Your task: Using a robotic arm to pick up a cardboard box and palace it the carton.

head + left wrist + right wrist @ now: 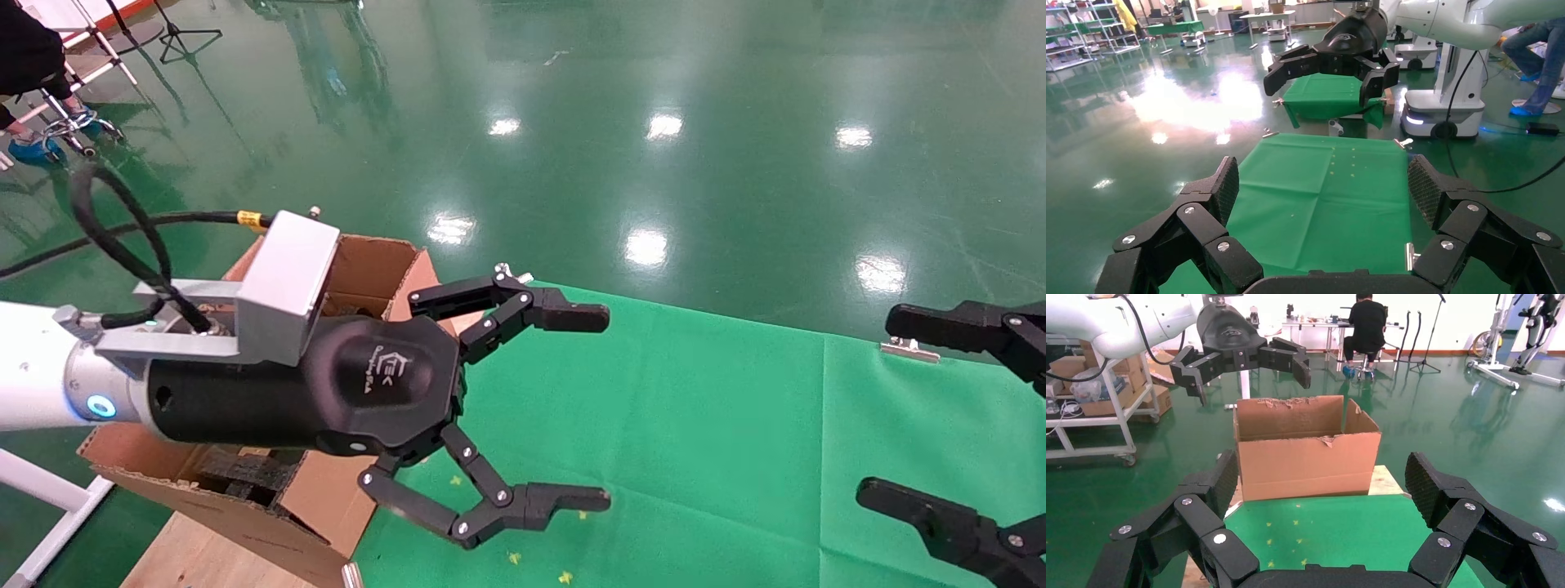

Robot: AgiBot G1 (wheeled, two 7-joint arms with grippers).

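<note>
**Both grippers spread wide over the green surface**

Your head view shows the left gripper [609,408] raised, empty, fingers apart, beside the carton [359,269]; the right gripper [878,408] gapes at the edge. Your left wrist view looks across the green surface [1321,196]. Your right wrist view faces the carton [1306,450].

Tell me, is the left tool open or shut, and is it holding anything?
Open and empty. In the head view the left tool hangs beside the carton with its fingers spread wide and nothing between them.
</note>
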